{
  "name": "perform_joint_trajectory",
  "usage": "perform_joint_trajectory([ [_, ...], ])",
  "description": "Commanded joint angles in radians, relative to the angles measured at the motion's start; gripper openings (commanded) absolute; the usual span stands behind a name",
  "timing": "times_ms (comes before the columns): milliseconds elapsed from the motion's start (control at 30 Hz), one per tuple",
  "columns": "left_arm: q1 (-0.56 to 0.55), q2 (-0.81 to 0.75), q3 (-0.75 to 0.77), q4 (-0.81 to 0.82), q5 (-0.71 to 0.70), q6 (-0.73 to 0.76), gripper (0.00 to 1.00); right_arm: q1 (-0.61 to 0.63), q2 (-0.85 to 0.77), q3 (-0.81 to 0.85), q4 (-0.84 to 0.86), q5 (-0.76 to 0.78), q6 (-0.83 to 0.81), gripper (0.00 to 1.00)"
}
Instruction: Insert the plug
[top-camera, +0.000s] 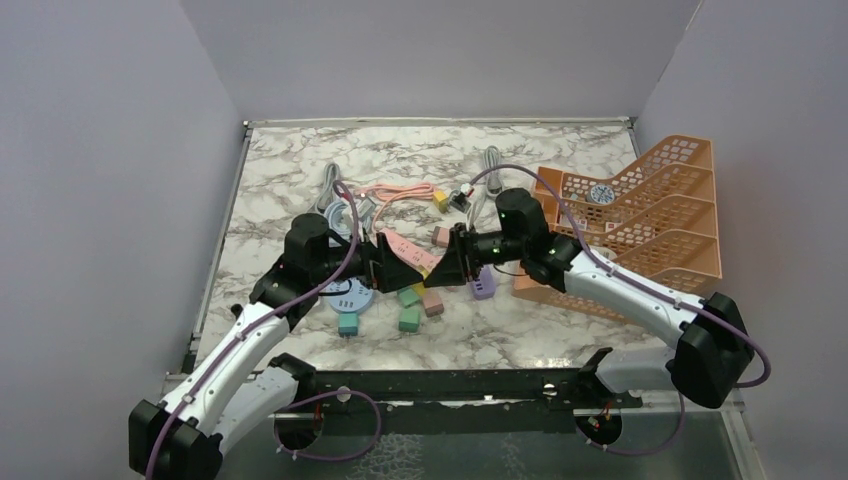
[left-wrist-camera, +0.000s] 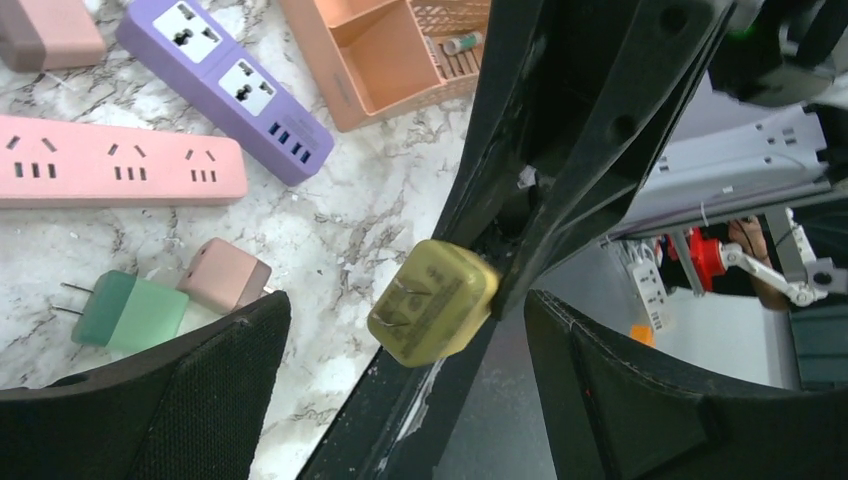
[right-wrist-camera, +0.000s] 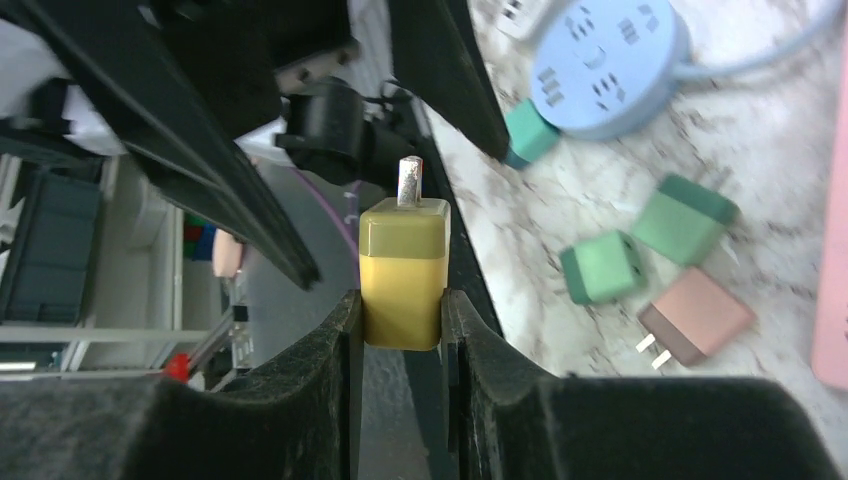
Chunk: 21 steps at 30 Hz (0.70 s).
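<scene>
R gripper (right-wrist-camera: 402, 300) clamps yellow plug (right-wrist-camera: 403, 270), L gripper (top-camera: 383, 262) gapes empty; nothing inserted yet, pink power strip (left-wrist-camera: 120, 172) lies at 10 o'clock in L wrist view.

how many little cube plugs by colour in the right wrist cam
yellow plastic cube plug, held in the right gripper: 1
green plastic cube plugs: 3
dusty-pink plastic cube plug: 1
total: 5

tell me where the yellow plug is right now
The yellow plug sits pinched in the right gripper, centre of the right wrist view, prongs pointing away, held off the table facing the open left gripper.
</scene>
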Motion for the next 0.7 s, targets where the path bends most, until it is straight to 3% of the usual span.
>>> perform_joint_trajectory([
  [0,-0.002,-0.047,0.068,-0.066,0.118,0.087,0.85,-0.005,0.025,0.119,0.089,-0.126,0.074,0.18],
  [167,-0.001,-0.082,0.089,-0.057,0.106,0.009,0.6,-0.006,0.031,0.115,0.19,-0.22,0.113,0.18],
  [400,-0.002,-0.127,0.103,0.038,0.173,-0.089,0.42,-0.005,0.041,0.127,0.226,-0.285,0.118,0.18],
  [533,-0.002,-0.133,0.114,0.037,0.187,-0.106,0.13,-0.005,0.031,0.134,0.241,-0.272,0.146,0.2],
  [600,-0.001,-0.135,0.119,0.044,0.177,-0.125,0.0,-0.005,0.022,0.128,0.253,-0.238,0.165,0.33],
  [667,-0.001,-0.137,0.12,0.076,0.161,-0.169,0.0,-0.005,0.007,0.111,0.285,-0.179,0.201,0.47],
])
